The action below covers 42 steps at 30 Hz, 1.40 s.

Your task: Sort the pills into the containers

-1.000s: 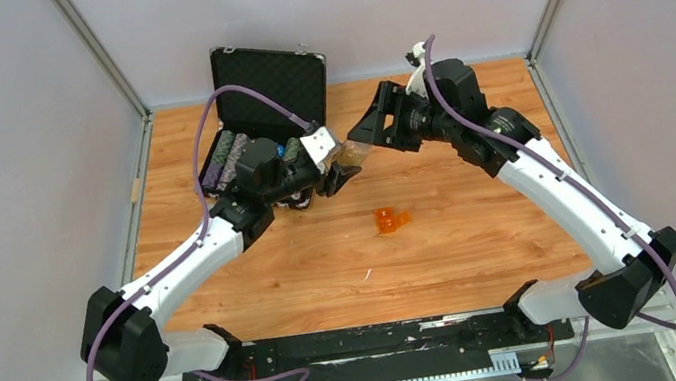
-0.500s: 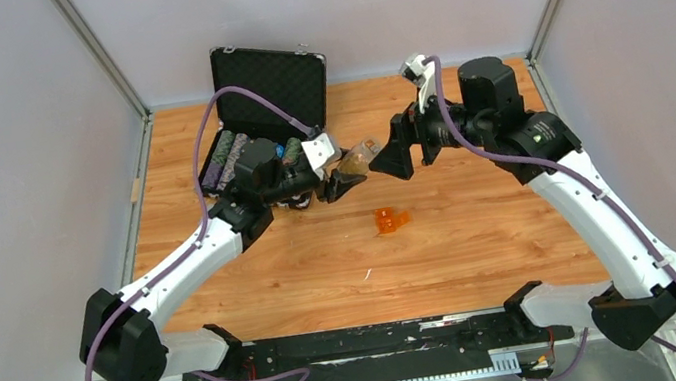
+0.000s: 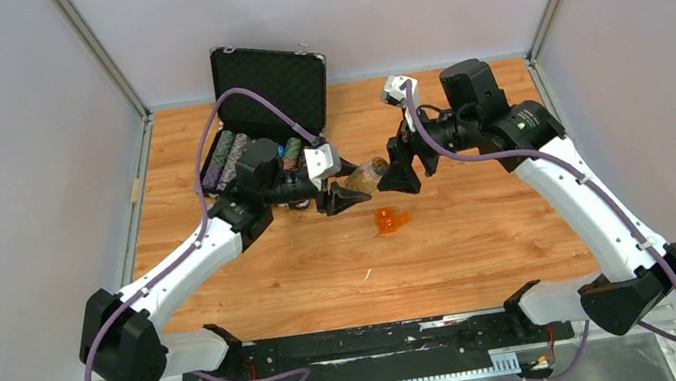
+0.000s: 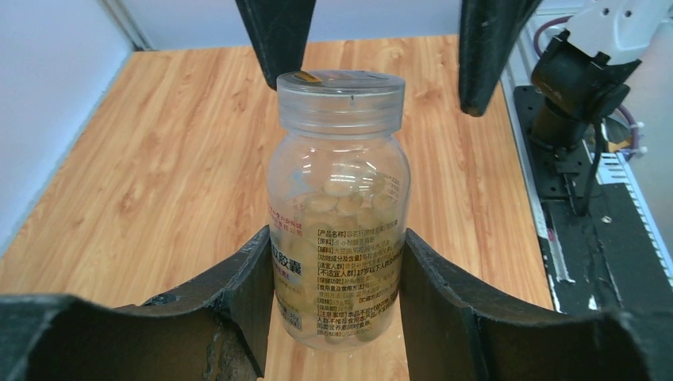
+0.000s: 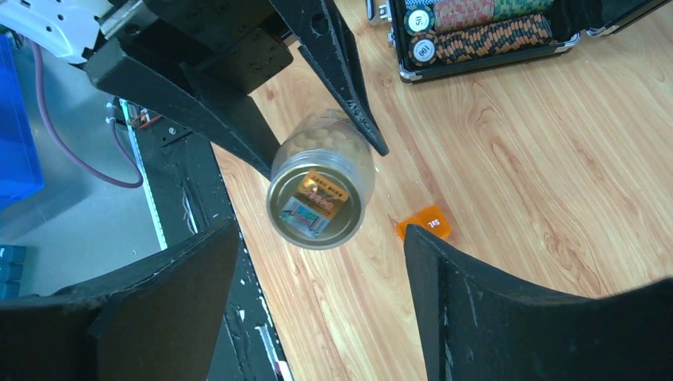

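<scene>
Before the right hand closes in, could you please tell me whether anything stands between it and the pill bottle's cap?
Nothing visible does. The right hand faces the cap of the pill bottle, jaws spread, with open air between them.

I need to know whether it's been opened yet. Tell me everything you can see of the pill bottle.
The pill bottle is clear plastic, with a wide clear lid still on; a gold seal shows under the lid. Pale yellowish pills fill much of it, and a see-through label of small print wraps its lower body. The left gripper clamps that lower body, holding it off the table, roughly sideways. The open right gripper flanks the lid, apparently without touching.
</scene>
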Motion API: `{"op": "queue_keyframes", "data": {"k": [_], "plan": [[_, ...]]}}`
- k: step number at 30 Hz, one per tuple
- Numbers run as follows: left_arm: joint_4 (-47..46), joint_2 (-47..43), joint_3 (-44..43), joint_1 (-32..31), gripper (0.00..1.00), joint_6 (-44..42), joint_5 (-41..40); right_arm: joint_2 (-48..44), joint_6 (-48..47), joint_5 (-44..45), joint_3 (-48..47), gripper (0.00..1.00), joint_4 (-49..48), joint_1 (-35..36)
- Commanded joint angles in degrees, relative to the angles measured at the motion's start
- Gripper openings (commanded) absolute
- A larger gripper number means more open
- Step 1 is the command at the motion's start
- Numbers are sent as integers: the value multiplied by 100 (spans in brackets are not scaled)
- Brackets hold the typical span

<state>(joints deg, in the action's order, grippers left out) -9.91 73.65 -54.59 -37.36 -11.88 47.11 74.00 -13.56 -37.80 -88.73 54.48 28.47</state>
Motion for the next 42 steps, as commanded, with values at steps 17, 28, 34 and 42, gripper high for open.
{"op": "queue_keyframes", "data": {"k": [17,28,34,42], "plan": [[638,73,-605,-17,0,-239,781,115,228,222,-180,67,-537,19],[572,71,-590,-20,0,-247,541,282,1061,441,-175,48,-770,169],[425,52,-528,-23,0,-292,-255,689,2696,983,-554,37,-728,339],[119,-12,-363,-27,0,-308,-763,754,5294,2382,-626,51,-809,486]]}}
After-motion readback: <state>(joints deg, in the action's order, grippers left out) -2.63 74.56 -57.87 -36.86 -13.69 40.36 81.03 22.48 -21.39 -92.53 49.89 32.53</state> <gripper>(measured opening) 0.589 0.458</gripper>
